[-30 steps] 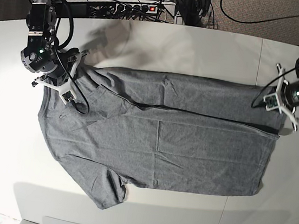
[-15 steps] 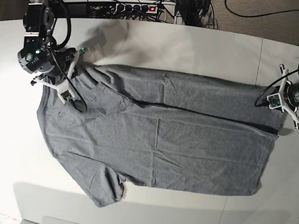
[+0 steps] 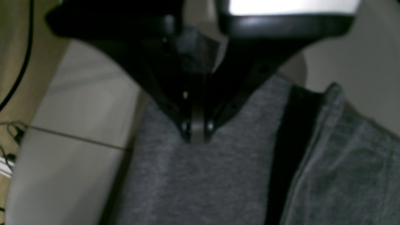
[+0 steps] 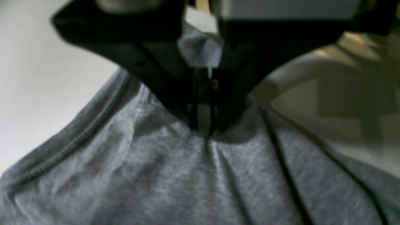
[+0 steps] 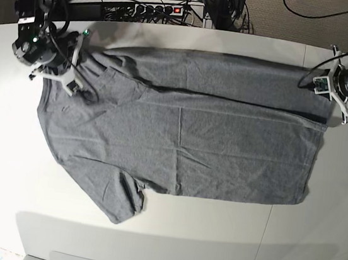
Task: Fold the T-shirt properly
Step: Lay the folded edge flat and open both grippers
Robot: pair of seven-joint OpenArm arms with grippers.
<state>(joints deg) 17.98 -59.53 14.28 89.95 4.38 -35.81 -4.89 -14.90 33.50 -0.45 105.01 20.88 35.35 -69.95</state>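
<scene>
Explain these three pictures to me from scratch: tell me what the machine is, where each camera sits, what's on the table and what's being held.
This is a two-armed robot working at a pale table. One picture looks down from above; the other two come from cameras mounted on each wrist, peering past the gripper.

A grey T-shirt lies spread on the table, one long edge folded over, one sleeve sticking out toward the near side.

In the overhead view the left gripper is on the right, pinching the shirt's corner there. The right gripper is on the left, near the collar. Both close-ups show the black jaws shut on grey fabric.

Cables and a power strip lie behind the table.
</scene>
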